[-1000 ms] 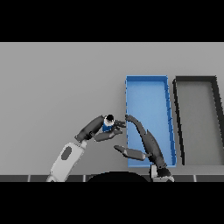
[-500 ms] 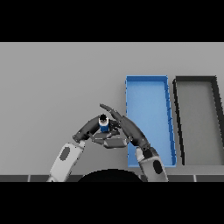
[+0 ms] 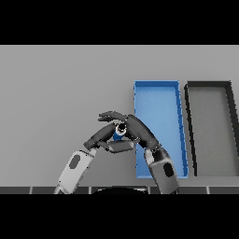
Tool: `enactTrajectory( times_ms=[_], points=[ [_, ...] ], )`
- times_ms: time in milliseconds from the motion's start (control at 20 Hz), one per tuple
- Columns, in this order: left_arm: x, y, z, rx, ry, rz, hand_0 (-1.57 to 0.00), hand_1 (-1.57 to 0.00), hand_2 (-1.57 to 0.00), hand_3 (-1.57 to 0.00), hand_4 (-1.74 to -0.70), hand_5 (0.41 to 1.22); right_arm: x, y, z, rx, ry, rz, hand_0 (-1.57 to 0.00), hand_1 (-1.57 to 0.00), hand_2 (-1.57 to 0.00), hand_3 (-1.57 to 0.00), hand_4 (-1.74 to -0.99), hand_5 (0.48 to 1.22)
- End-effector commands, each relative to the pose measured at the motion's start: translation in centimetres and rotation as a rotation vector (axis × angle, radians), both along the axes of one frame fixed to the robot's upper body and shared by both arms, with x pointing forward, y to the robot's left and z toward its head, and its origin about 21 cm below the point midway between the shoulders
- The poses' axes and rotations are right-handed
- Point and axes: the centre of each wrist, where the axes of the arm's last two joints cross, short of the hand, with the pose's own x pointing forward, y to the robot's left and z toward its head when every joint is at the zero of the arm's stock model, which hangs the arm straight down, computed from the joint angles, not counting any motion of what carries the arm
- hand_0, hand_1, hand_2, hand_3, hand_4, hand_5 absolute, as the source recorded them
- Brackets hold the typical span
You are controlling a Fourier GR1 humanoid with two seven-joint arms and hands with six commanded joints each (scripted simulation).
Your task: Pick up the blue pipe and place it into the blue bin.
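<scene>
Blue short rigid pipe, probably light and slick, sitting near-left of the blue rectangular bin, being pinched mid-body between curled right hand and left hand.

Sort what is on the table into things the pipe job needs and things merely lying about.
Needed: blue pipe, held between the left hand and right hand; blue bin, right of the hands.

Lying about: dark grey bin, right of the blue one; nothing shows in it.
</scene>
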Motion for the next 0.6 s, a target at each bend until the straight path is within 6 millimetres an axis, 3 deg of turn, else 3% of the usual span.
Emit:
enactTrajectory(
  times_ms=[0, 100, 200, 350, 550],
  points=[
    [0.1, 0.5, 0.4, 0.014, -0.008, 0.014, -1.57, -1.57, -1.57, -1.57, -1.59, 1.221, 0.2, 0.3, 0.0, 0.006, 0.001, 0.014, -0.70, -0.70, -0.74, -0.60, -1.406, 0.500],
    [0.1, 0.5, 0.2, 0.014, -0.014, 0.026, -1.57, -1.57, -1.57, -1.57, -1.64, 1.221, 0.1, 1.0, -0.1, 0.012, 0.009, 0.022, -1.01, -1.02, -1.04, -0.87, -1.514, 0.550],
    [0.0, 0.4, -0.3, -0.026, 0.003, 0.007, -1.57, -1.57, -1.57, -1.52, -1.68, 1.221, 0.3, 1.4, 0.0, 0.038, 0.025, 0.028, -1.22, -1.22, -1.23, -1.02, -1.581, 0.650],
    [0.0, 0.3, -0.3, -0.040, -0.009, -0.020, -1.57, -1.57, -1.57, -1.49, -1.71, 1.221, 0.3, 1.4, 0.1, 0.079, 0.041, 0.045, -1.39, -1.39, -1.40, -1.25, -1.648, 0.929],
    [0.2, 0.1, 0.1, -0.043, 0.015, -0.011, -1.57, -1.57, -1.57, -1.44, -1.73, 1.221, 0.1, 1.8, -0.3, 0.086, -0.036, 0.060, -1.50, -1.50, -1.50, -1.43, -1.702, 1.101]
  ],
)
